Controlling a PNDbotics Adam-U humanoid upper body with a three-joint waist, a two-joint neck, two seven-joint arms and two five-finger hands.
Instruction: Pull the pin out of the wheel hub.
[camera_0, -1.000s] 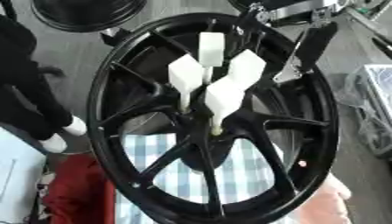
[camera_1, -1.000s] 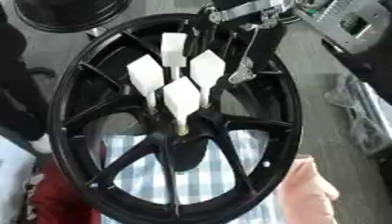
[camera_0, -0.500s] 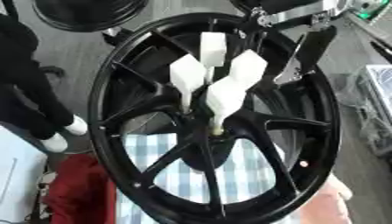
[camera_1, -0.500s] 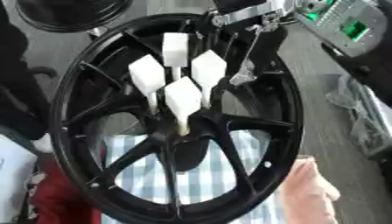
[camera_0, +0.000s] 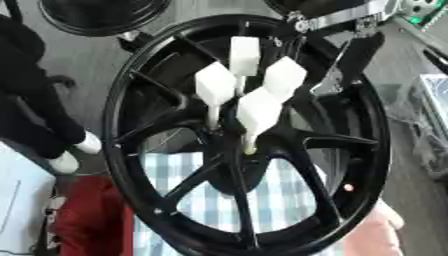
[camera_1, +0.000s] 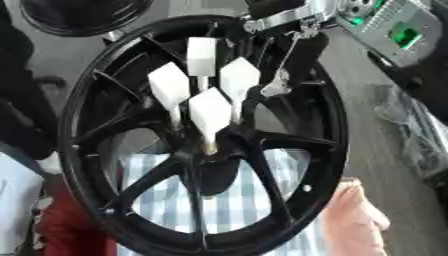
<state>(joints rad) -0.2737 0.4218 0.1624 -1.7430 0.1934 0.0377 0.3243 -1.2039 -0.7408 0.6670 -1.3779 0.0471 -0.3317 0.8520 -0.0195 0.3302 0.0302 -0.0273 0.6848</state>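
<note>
The wheel (camera_0: 241, 135) sits on a blue-and-white checked cloth (camera_0: 289, 200) showing through the spokes at the near side. Something red (camera_0: 87, 220) lies at the near left, something pinkish (camera_1: 354, 220) at the near right.

The right arm (camera_0: 337, 17) comes in from the upper right corner, black with a silver joint; its hand (camera_0: 350, 62) hangs downward, dark fingers extended; the left hand is out of sight.

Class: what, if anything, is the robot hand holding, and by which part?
Cannot be told: the right robot hand is close beside the white pins in the wheel hub, but no hold shows.
</note>
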